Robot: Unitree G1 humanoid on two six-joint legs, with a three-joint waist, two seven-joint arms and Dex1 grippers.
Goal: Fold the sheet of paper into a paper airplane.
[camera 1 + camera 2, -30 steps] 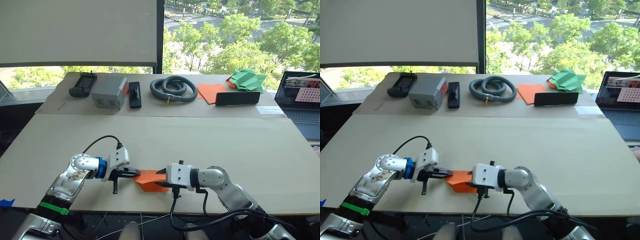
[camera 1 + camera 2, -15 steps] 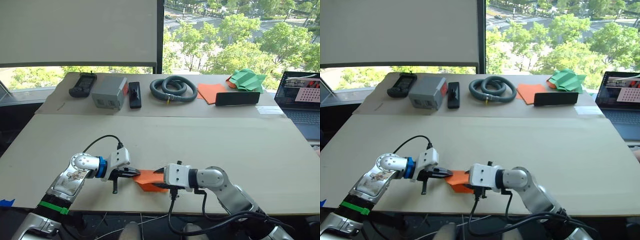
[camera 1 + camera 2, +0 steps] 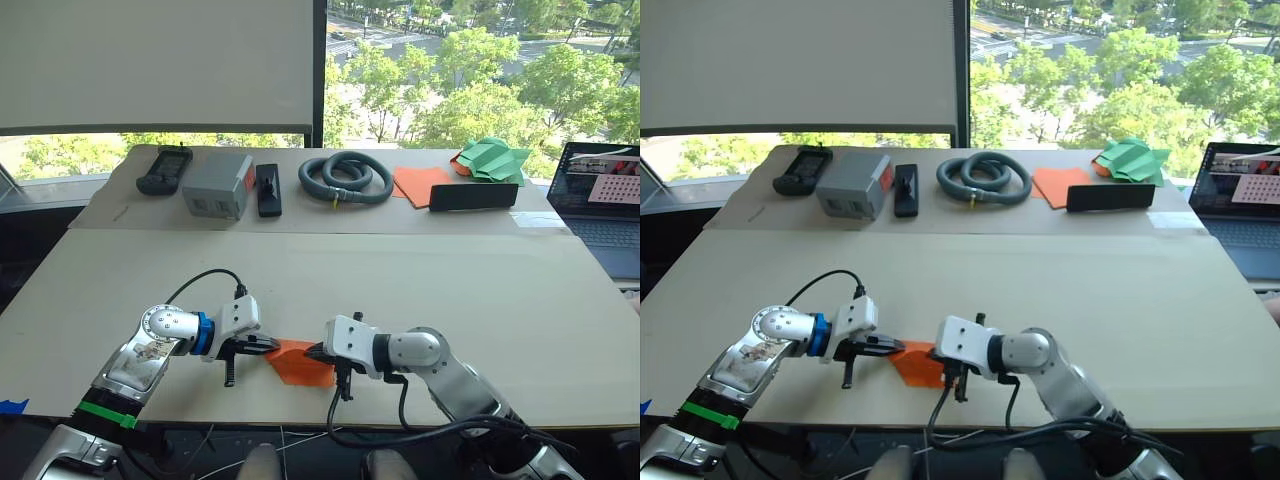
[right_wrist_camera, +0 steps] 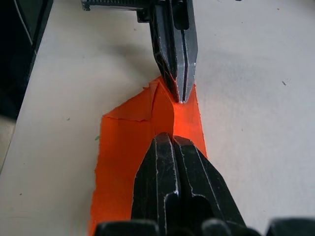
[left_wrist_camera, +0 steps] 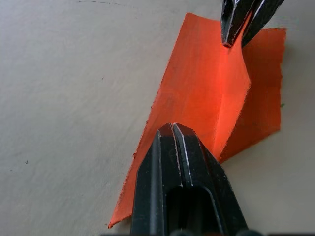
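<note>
Lower centre of left eye view: folded orange sheet of paper (image 3: 300,362) lies near front edge of table (image 3: 480,290), pinned at left end, with a flap lifted. Left gripper (image 3: 272,346) clenched, tips pressing paper's pointed left end; right gripper (image 3: 312,354) clenched too, tips pinching raised flap (clear in wrist views). Upper part of frame: grey hose (image 3: 346,178), green folded paper pile (image 3: 492,159).

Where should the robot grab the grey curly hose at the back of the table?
Probably best across one tube of the grey hose, on the outer curve of its coil, coming from above. It lies flat in loops, so the round tube offers two sides to pinch, though it may flex.
</note>
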